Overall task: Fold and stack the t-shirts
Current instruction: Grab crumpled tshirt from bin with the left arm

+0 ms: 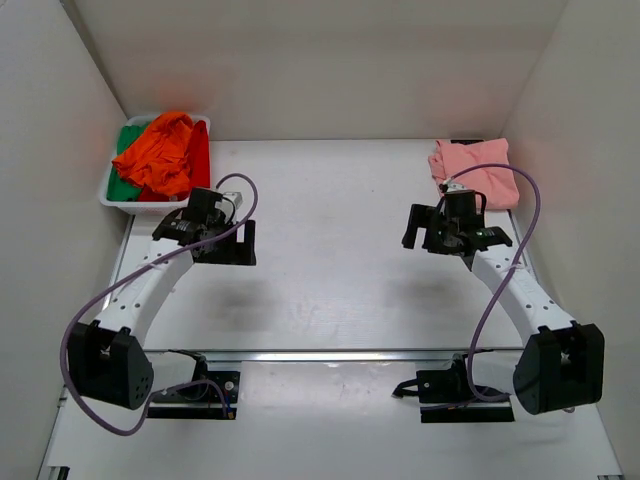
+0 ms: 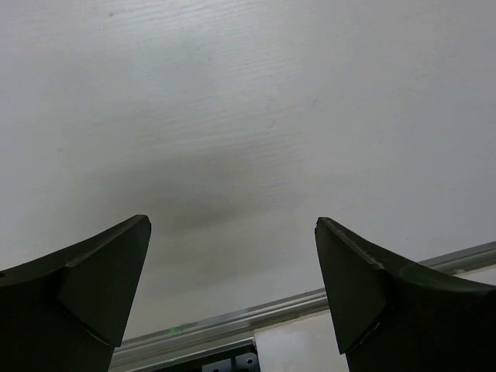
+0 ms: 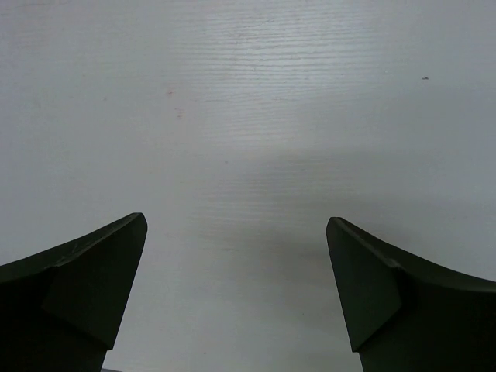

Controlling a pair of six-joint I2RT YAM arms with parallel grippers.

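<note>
Orange cloth, a crumpled t-shirt (image 1: 165, 150), is heaped in a white basket (image 1: 114, 203) at the far left corner of the table (image 1: 330, 230), on top of a green t-shirt (image 1: 122, 186) and a red t-shirt (image 1: 201, 160). A pale pink t-shirt (image 1: 482, 172) lies folded at the far right. The left gripper (image 2: 232, 223) and right gripper (image 3: 236, 221) are held over bare tabletop, spread wide, with nothing gripped.

You're looking at a robot lab bench. Plain white panels (image 1: 50, 120) box in the white table (image 1: 330, 270) on three sides, and an aluminium rail (image 1: 380, 354) and purple cables (image 1: 64, 360) cross the lower frame
</note>
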